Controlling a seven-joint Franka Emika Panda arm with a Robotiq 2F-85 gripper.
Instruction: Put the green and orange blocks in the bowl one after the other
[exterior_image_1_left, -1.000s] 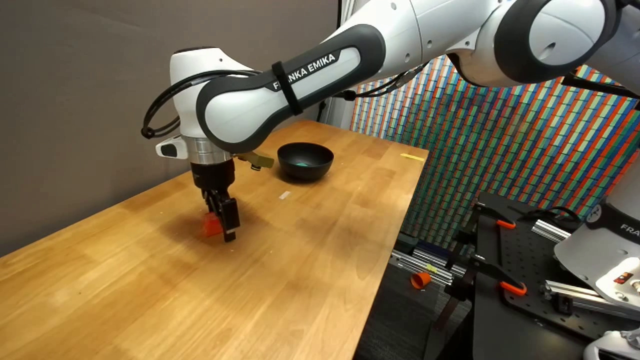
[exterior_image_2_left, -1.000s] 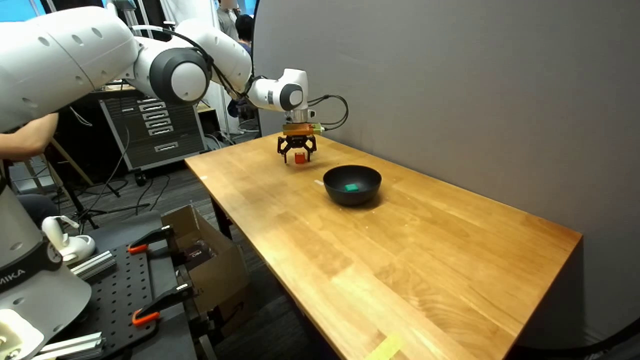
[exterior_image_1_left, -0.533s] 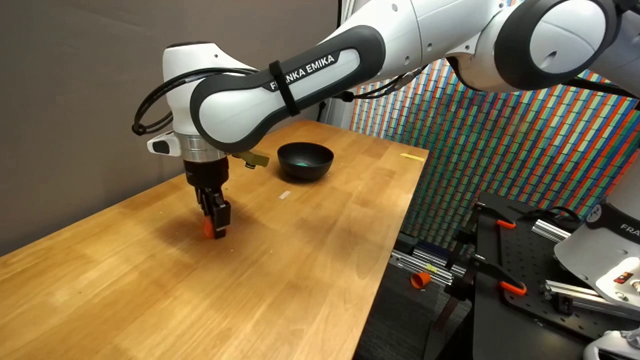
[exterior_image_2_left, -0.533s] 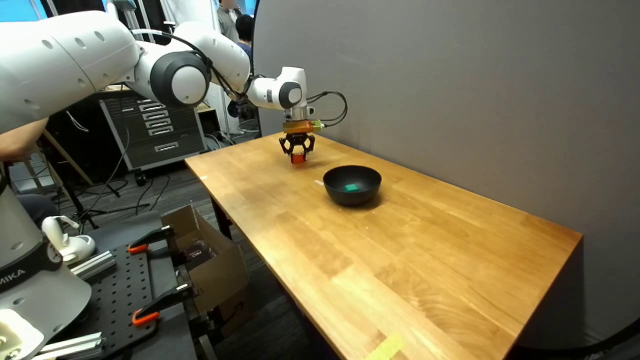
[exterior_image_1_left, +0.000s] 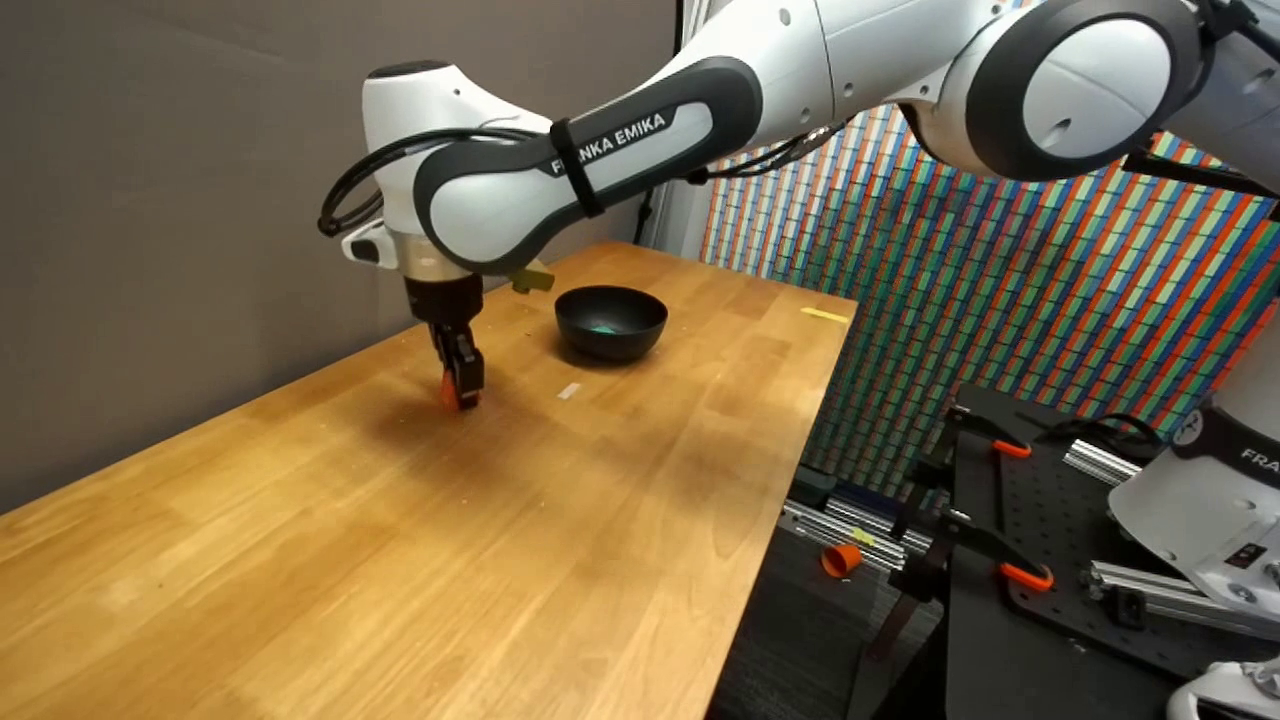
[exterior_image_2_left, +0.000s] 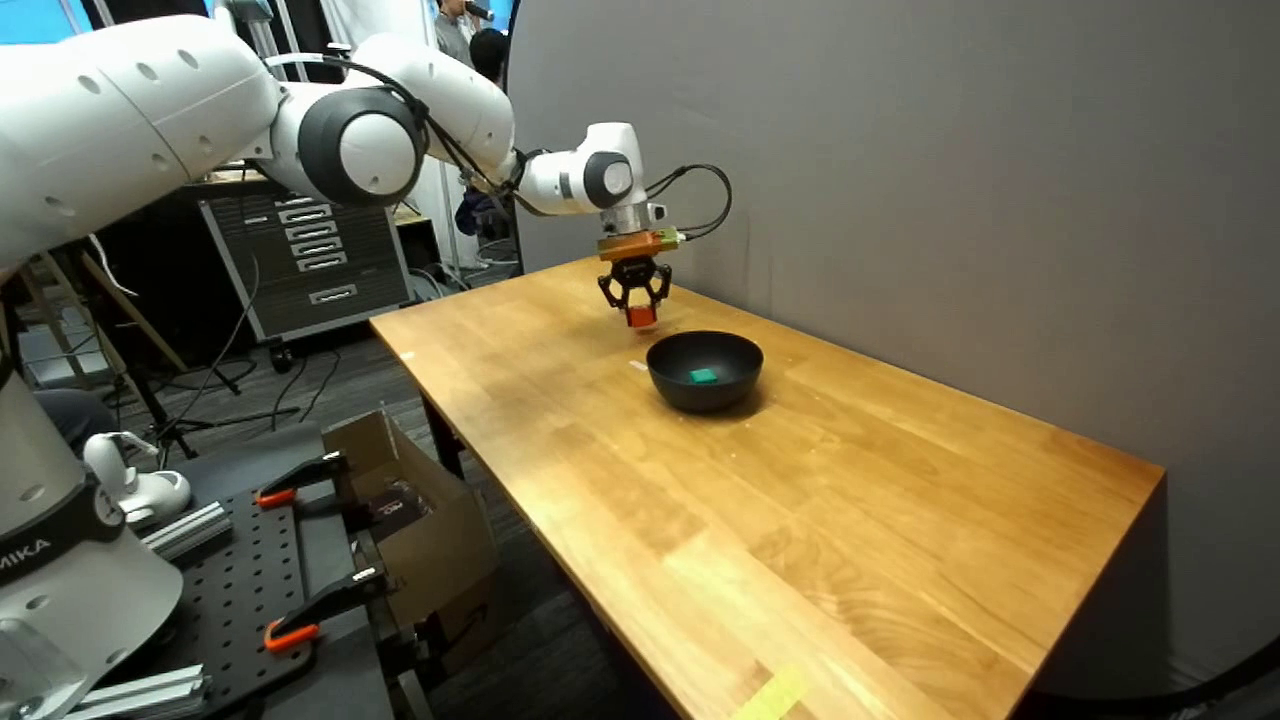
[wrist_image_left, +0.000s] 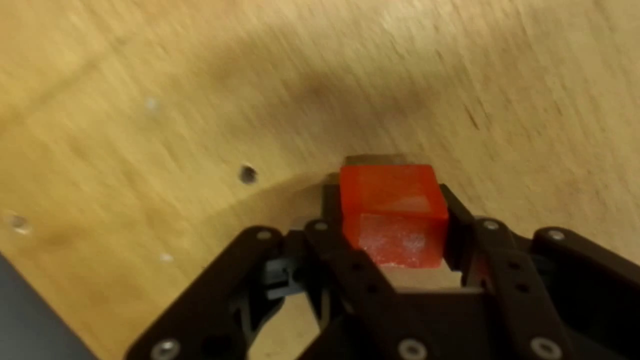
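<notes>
My gripper (wrist_image_left: 392, 204) is shut on the orange block (wrist_image_left: 395, 220), a reddish cube with a black finger pressed to each side. In both exterior views the gripper (exterior_image_2_left: 641, 312) points straight down, and the orange block (exterior_image_2_left: 641, 318) appears to hang slightly above the table. The black bowl (exterior_image_2_left: 668, 378) stands close by, nearer that camera than the gripper. Inside it lies the green block (exterior_image_2_left: 703, 376); only its top shows over the bowl's rim (exterior_image_1_left: 612, 347) as a small green patch (exterior_image_1_left: 603, 329) in an exterior view.
A grey wall (exterior_image_2_left: 900, 200) runs along the wooden table's (exterior_image_2_left: 850, 520) far side, close behind the arm. Strips of tape (exterior_image_1_left: 568, 390) mark the tabletop. On the floor beyond the table's edge lies an orange cup (exterior_image_1_left: 841, 560).
The fingers have gone from open around the orange block to shut on it. Gripper and block have since risen and moved toward the bowl, which stays put with the green block inside.
</notes>
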